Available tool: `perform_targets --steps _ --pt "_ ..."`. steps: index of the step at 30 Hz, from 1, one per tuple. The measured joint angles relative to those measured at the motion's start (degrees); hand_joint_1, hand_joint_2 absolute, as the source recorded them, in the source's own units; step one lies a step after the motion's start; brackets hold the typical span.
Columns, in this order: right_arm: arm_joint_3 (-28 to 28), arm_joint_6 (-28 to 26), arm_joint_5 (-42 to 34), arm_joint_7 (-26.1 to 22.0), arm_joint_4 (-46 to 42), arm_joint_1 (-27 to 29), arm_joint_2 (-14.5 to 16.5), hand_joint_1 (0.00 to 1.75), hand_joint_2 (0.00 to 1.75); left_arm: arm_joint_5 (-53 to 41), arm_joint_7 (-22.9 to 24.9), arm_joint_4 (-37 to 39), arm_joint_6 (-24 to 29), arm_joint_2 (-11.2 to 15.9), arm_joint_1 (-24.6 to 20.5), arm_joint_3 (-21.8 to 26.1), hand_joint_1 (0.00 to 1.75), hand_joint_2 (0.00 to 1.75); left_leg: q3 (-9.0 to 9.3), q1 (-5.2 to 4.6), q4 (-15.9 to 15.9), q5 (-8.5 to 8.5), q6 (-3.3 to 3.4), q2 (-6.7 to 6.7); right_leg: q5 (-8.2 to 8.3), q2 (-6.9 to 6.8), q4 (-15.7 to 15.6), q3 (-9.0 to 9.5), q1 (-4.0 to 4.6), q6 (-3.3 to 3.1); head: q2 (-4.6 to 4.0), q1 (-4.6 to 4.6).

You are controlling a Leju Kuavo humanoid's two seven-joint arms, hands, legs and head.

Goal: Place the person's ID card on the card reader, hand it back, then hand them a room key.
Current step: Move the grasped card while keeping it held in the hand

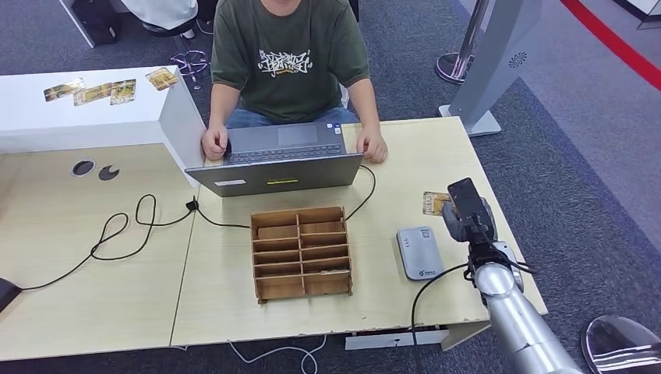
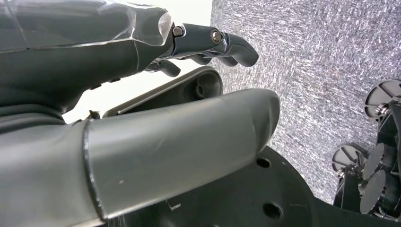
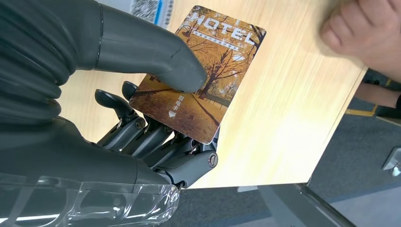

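My right hand [image 1: 468, 212] hovers over the right part of the wooden table [image 1: 93, 296], just beyond the grey card reader [image 1: 419, 252]. It pinches an orange card printed "HOTEL" [image 3: 208, 71], thumb [image 3: 156, 61] on top and fingers [image 3: 156, 142] underneath; this card [image 1: 434, 202] peeks out beside the hand in the head view. A person in a green T-shirt [image 1: 288, 54] sits across the table with both hands at a laptop [image 1: 277, 160]; one of their hands [image 3: 364, 33] lies near the card. My left hand [image 2: 142, 94] hangs by the floor, holding nothing.
A wooden slotted card box [image 1: 301, 252] stands mid-table in front of the laptop. A black cable [image 1: 125, 234] loops across the left half. Several more cards [image 1: 101, 91] lie on a white counter at the back left. The table's right edge is close to my right arm.
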Motion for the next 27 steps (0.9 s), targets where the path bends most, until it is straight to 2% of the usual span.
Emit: perform_targets --steps 16,27 --pt "-4.4 1.0 -0.5 2.0 -11.0 11.4 -6.4 1.75 1.75 0.0 0.0 0.0 0.1 0.0 0.2 2.6 0.00 0.00 0.00 0.00 0.0 -0.04 0.02 0.04 -0.02 0.03 0.0 0.00 0.00 -0.01 0.01 0.00" --pt "-4.2 4.7 -1.2 1.6 -12.6 12.6 -6.7 1.75 1.75 0.0 -0.3 0.0 0.1 0.0 0.1 2.7 0.00 0.00 -0.01 0.01 0.0 -0.03 0.02 0.04 -0.02 0.02 0.0 0.00 0.00 -0.01 0.00 -0.01"
